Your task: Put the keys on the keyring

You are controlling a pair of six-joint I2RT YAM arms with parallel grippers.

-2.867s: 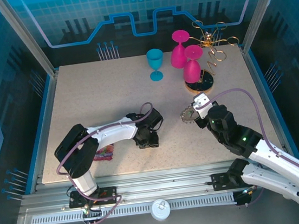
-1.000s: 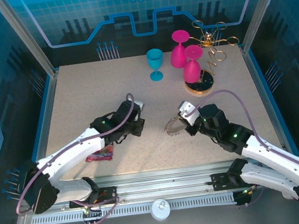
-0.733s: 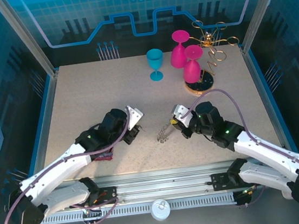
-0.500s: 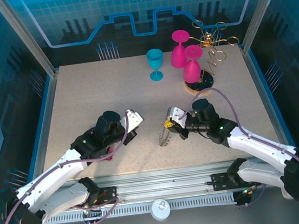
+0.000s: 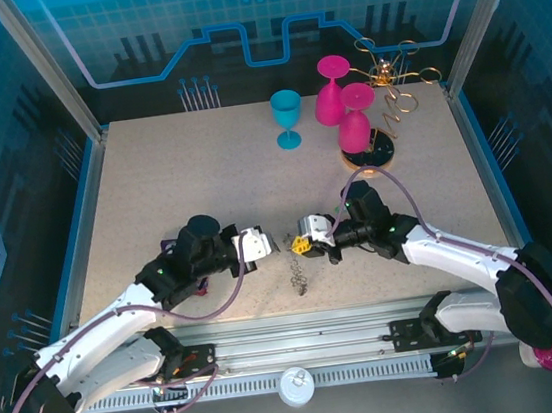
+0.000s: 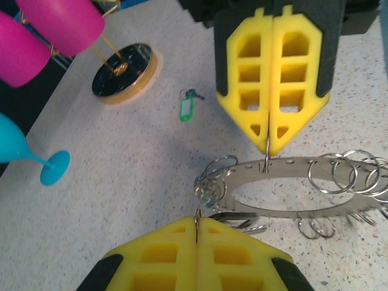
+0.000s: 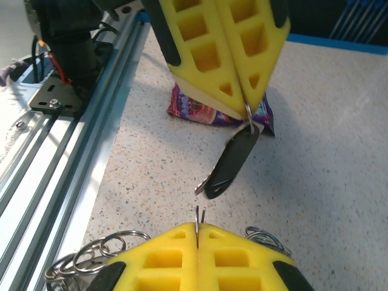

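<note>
Grey keyring (image 6: 291, 163) hangs over the middle of the worktop's (image 5: 172, 179) near edge, pinched by one wire loop in the shut right pincer (image 6: 268, 142). Facing it, the left pincer (image 7: 247, 109) is clamped on the black key's (image 7: 232, 160) tiny ring! Both grips are hair-thin, so either piece could swivel or slip on contact, and the green key (image 6: 185, 109) lies untouched toward the far right corner.

Your speckled surface (image 5: 152, 181) carries a teal goblet (image 5: 286, 117), a round stand base (image 5: 369, 156), a green key (image 6: 185, 108) and a snack packet (image 7: 191, 111).
</note>
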